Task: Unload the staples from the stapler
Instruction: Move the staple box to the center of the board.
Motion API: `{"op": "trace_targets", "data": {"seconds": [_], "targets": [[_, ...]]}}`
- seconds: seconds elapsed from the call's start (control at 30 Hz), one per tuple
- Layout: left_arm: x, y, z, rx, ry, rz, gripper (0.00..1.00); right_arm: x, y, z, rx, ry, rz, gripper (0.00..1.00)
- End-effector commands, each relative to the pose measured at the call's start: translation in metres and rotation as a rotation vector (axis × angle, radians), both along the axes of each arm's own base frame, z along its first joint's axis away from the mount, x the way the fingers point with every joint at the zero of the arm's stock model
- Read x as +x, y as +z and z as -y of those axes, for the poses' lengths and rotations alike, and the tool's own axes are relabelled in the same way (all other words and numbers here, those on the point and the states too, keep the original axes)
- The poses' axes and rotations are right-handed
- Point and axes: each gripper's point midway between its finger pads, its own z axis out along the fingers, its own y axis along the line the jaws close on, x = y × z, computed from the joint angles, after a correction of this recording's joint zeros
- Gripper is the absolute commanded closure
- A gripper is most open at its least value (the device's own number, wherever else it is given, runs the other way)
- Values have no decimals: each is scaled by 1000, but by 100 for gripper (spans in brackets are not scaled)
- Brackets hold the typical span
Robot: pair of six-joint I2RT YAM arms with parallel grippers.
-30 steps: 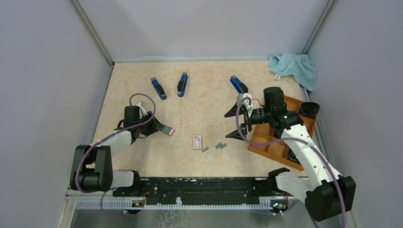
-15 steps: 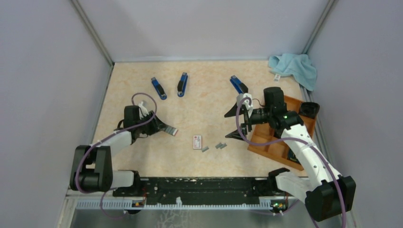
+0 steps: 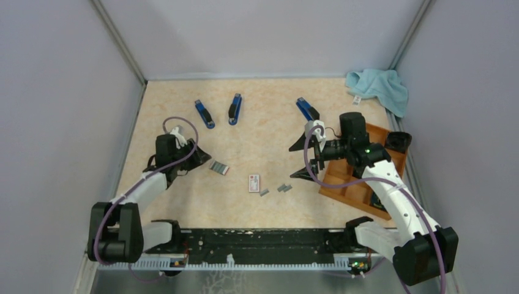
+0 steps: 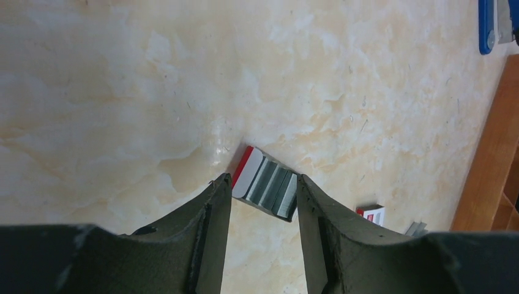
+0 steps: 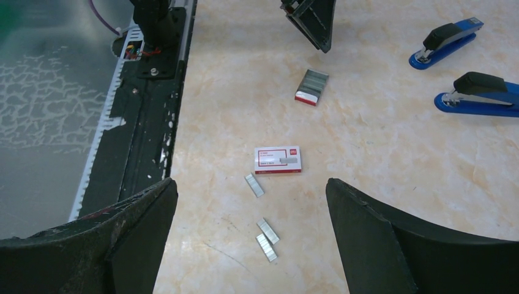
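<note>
Three loose strips of staples (image 5: 267, 231) lie by the white box (image 5: 278, 160), right gripper (image 5: 251, 182) spread wide, left gripper (image 4: 263, 179) parted near a staple tray (image 4: 269, 190).

The top camera hangs above and behind me and looks down on the whole tabletop (image 3: 263, 122) from far off. The camera on my left wrist sits low, peering forward between the fingers of my left hand (image 4: 262, 181), very near the surface. The one on my right wrist rides higher over my right hand (image 5: 251, 184), facing back across toward my left side. All three take in the white box (image 5: 278, 160) and the opened staple pack (image 5: 311, 86).
</note>
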Motion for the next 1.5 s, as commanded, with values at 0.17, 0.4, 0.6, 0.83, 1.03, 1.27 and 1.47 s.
{"op": "trace_targets", "data": {"seconds": [0.17,0.4,0.6,0.83,1.03,1.27,1.47], "targets": [[16,-8,-3,36,-6,-27,50,-4,22,-4,47,39,75,8],[16,-17,7,-1,-56,-67,51,-4,22,-4,47,39,76,8],[10,-25,14,-41,-76,-89,51,-3,21,-4,46,38,72,8],[3,-25,23,-82,-111,-94,52,-4,22,-4,47,39,72,8],[-6,-28,32,-96,-134,-108,52,-4,22,-4,48,40,72,8],[-15,-30,35,-84,-140,-118,52,-5,23,-4,51,42,74,8],[-17,-23,45,-90,-167,-109,52,-5,24,-4,52,43,74,8]]}}
